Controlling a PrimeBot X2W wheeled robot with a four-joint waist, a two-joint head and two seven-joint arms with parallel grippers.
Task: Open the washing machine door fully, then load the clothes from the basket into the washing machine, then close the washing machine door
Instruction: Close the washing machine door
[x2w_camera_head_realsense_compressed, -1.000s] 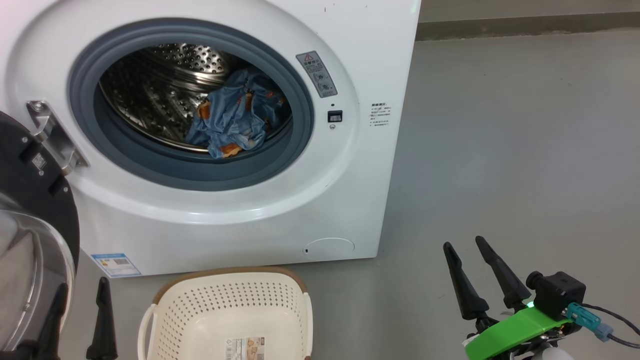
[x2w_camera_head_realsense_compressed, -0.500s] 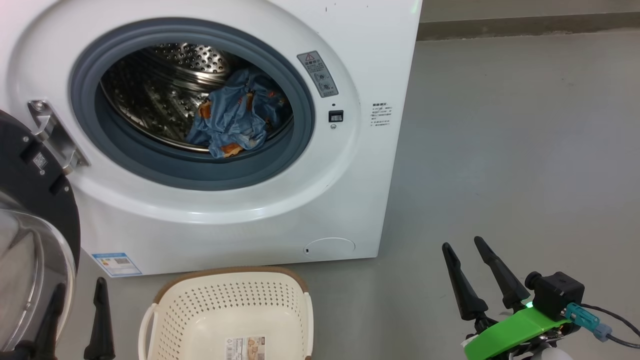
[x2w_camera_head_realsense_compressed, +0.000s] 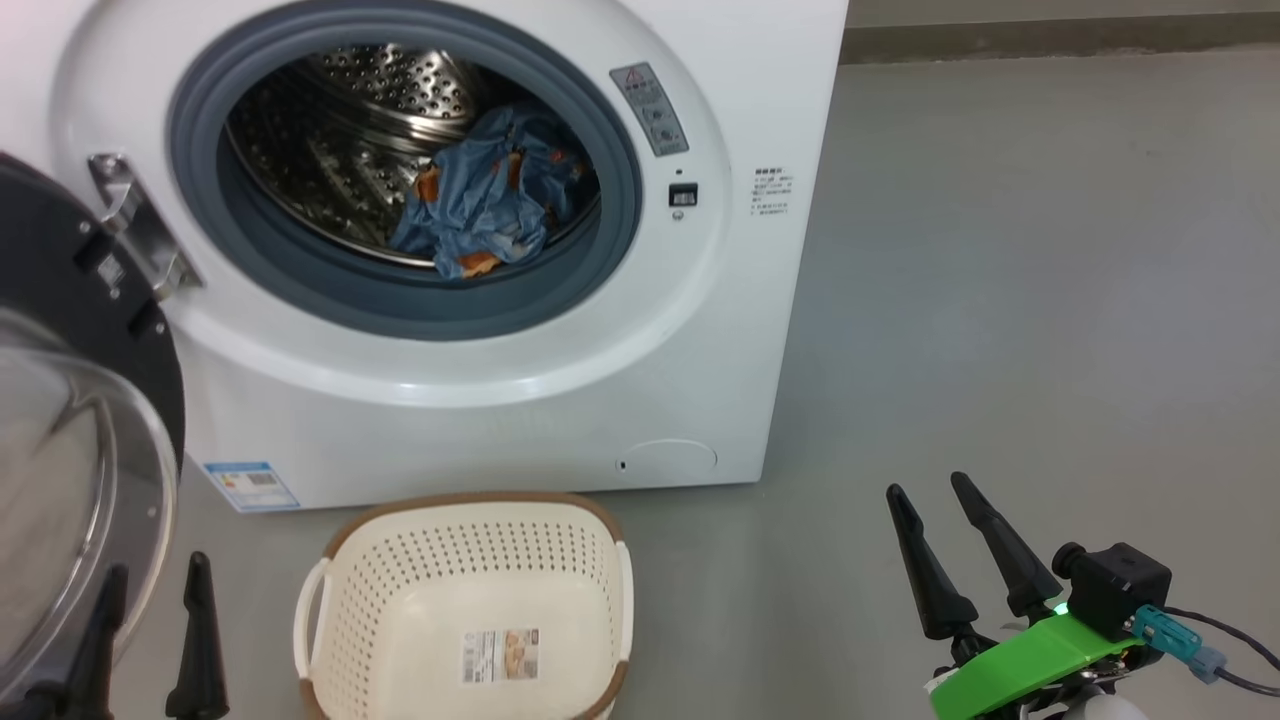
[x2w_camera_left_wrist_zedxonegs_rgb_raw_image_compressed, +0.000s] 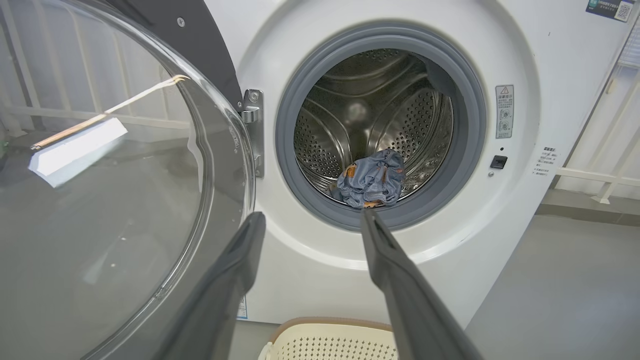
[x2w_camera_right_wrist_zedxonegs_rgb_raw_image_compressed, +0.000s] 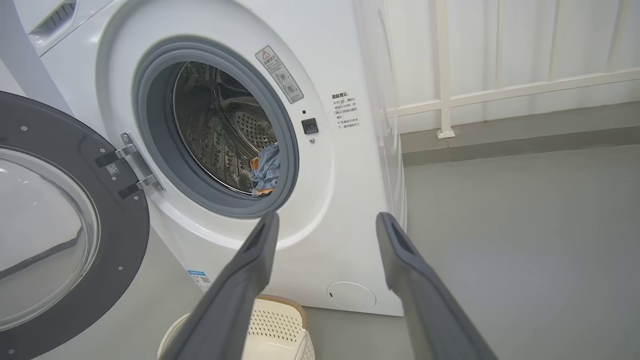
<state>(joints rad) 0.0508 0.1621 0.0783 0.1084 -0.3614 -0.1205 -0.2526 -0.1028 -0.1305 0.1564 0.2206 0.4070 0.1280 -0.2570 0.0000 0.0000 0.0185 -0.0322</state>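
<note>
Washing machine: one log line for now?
door open | clothes in drum | basket empty | left gripper open | right gripper open

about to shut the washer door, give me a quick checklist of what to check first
1. basket empty: ok, just a label inside.
2. clothes in the drum: ok.
3. clothes clear of the grey seal: cannot tell, the bundle lies at the drum's front lip.
4. door standing wide open at the left: ok.
5. left gripper and right gripper open and empty: ok.
6. door's swing clears the basket: cannot tell.
</note>
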